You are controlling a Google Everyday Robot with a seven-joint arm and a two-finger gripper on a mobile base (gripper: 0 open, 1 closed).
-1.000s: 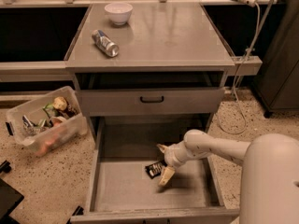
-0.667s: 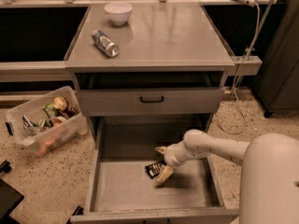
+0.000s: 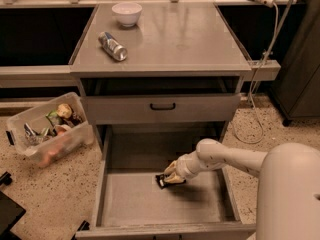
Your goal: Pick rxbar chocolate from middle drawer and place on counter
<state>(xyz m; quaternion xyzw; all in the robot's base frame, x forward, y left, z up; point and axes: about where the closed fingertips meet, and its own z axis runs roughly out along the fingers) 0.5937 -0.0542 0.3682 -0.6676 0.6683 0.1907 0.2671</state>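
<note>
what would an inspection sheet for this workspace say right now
surface: counter, grey, slightly shiny
job's things: rxbar chocolate in the open middle drawer, against the gripper
clutter: silver can on its side and white bowl, both on the counter
grippers: gripper down inside the drawer, at the bar
cables: white cable hanging right of the cabinet
surroundings: clear bin of odds and ends on the speckled floor, left
</note>
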